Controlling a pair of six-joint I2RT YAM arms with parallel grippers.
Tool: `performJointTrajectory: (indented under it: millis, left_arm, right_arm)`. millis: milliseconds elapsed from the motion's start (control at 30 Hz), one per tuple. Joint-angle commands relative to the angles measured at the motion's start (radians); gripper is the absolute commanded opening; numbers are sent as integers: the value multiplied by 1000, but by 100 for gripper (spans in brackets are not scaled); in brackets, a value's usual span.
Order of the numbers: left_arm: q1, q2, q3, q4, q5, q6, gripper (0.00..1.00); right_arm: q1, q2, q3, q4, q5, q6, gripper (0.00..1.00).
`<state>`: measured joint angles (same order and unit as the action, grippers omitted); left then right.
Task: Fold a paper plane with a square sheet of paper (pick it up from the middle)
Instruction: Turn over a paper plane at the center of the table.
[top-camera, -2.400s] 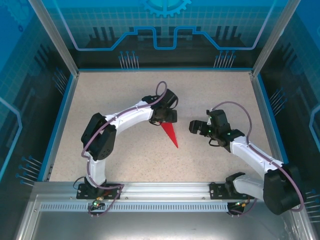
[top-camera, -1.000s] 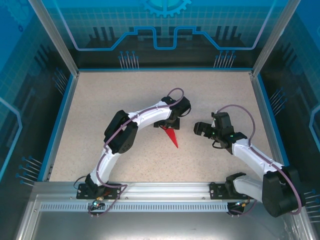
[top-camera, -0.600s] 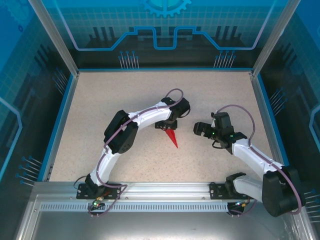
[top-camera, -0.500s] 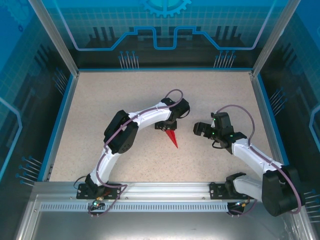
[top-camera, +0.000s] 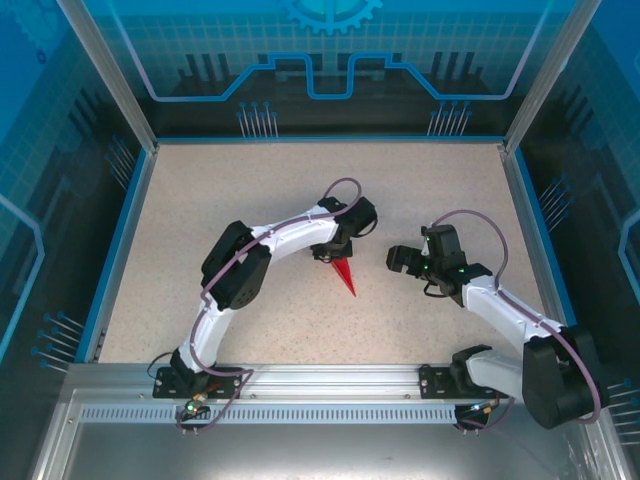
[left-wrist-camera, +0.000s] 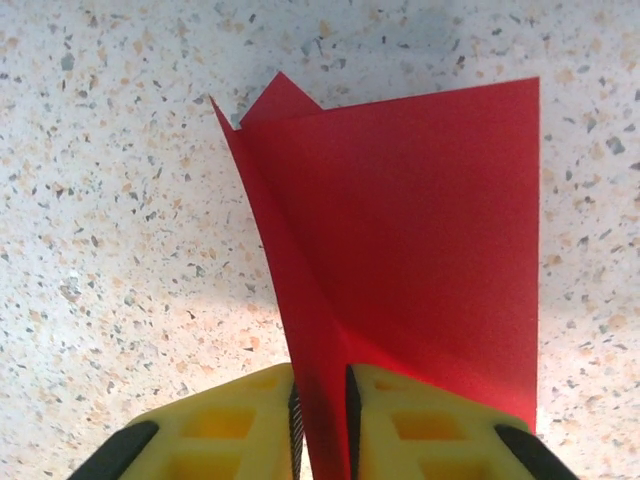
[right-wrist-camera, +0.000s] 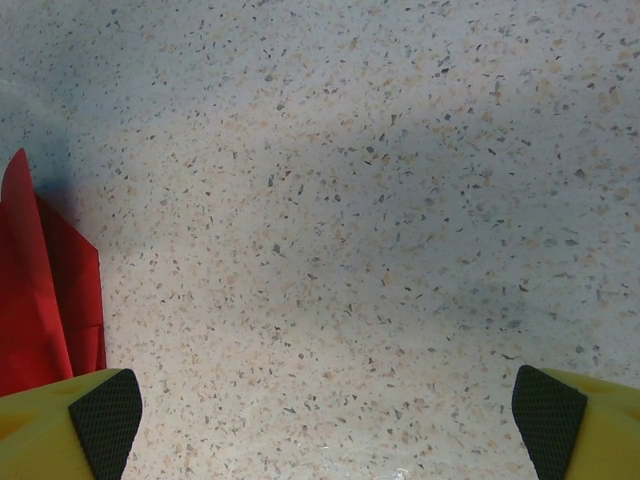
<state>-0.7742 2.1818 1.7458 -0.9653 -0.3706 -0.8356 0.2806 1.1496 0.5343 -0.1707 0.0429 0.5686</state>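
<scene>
Paper plane (top-camera: 345, 276) at frame centre, long axis slanting down-right, nose lowest. Left gripper (top-camera: 330, 253) pinches centre ridge at upper tail end (jaws nearly together on paper). Right gripper (top-camera: 398, 260) gapes wide, empty, near plane's right side.

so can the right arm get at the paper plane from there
Probably yes: the open right gripper sits just beside the paper plane with bare table between them, though the left gripper pinches its wide end.
</scene>
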Motion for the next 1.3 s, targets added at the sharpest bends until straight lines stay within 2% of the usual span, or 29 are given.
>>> performJointTrajectory:
  millis: [0,233,400,600,800,867,1000,1100,1167,1267]
  left_arm:
    - [11,-57,-34,24,-6,-22,15]
    - [15,-158,-99,100,4,2,6]
    - [20,-304,-206,280,107,97,2]
    - [94,-400,-408,596,403,155,2]
    - [156,-360,-577,936,636,90,2]
    - [168,-339,-631,1047,678,46,1]
    - [169,-328,-692,1121,678,29,0]
    - [173,-331,-725,1137,680,25,0]
    - [174,-333,-747,1147,677,19,0]
    - [177,-333,-774,1157,668,18,0]
  right_arm:
    - [-18,6,21,8,-17,-7,99]
    - [-18,6,21,14,-35,-3,99]
    - [-16,-6,16,42,-74,13,99]
    - [-17,-34,32,37,-107,59,99]
    - [28,-18,37,106,-218,68,96]
    - [74,11,61,100,-201,66,92]
    - [166,91,108,110,-178,66,85]
    - [224,167,150,125,-182,66,72]
    - [256,225,190,125,-184,69,59]
    - [282,291,227,126,-172,82,51]
